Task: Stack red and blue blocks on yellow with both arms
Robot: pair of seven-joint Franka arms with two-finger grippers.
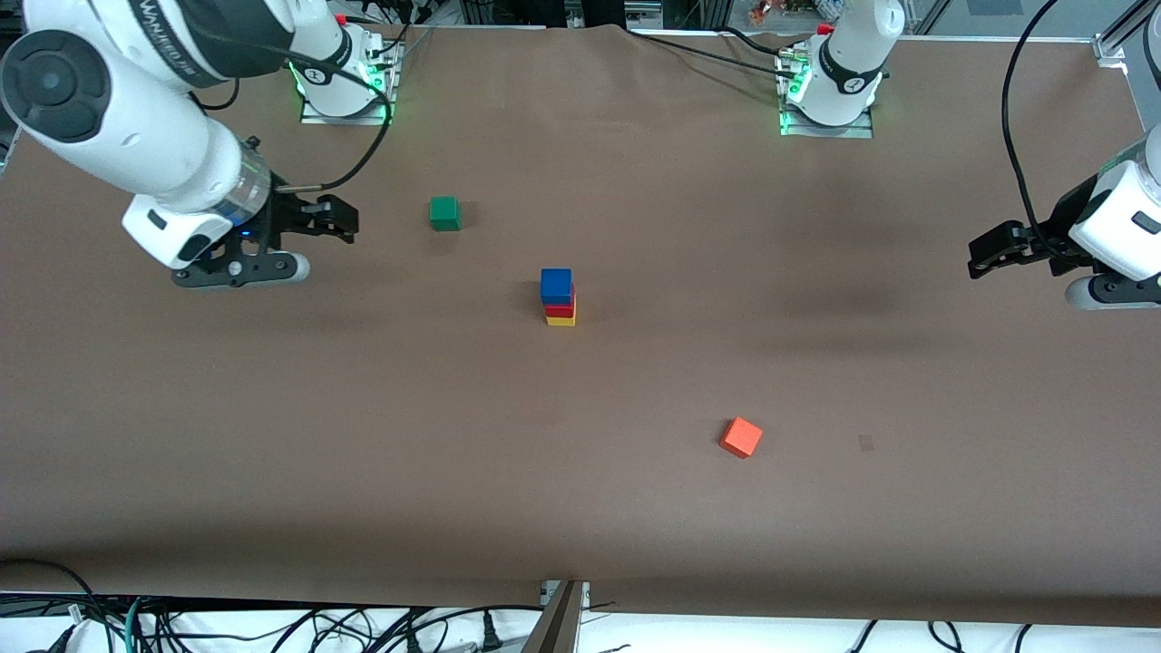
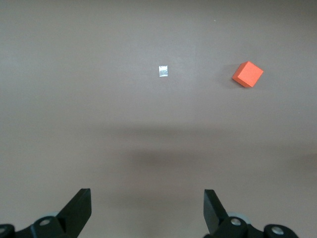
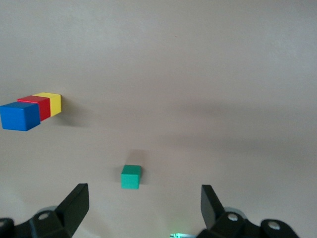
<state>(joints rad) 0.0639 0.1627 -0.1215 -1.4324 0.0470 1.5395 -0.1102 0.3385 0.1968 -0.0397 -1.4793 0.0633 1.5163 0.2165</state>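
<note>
A three-cube stack stands near the middle of the desk [image 1: 816, 544]: the yellow cube [image 1: 561, 320] is at the bottom, the red cube [image 1: 560, 309] is on it, and the blue cube [image 1: 556, 285] is on top. The faces are seen roughly flush, with the blue cube perhaps set a touch toward the right arm's end. The stacking is judged to be complete, so the step in hand is taken to be a clear retreat.

The right gripper [image 1: 337, 220] is held above the desk toward the right arm's end, its fingers spread apart and nothing between them. The left gripper [image 1: 989, 254] is held above the desk near the edge at the left arm's end, likewise spread wide and empty. To finish well, both arms should be kept well away from the stack, and any further motion should be made upward and outward, since a light tower of this kind is judged to be easily toppled by a brush or a trailing cable.

The cubes are matte, sharp-edged and of equal size. A green cube [image 1: 444, 213] lies closer to the robots' edge of the desk than the stack, and an orange-red cube [image 1: 741, 437], turned at an angle, lies closer to the front edge. The desk is covered in a smooth, dull brown sheet.
</note>
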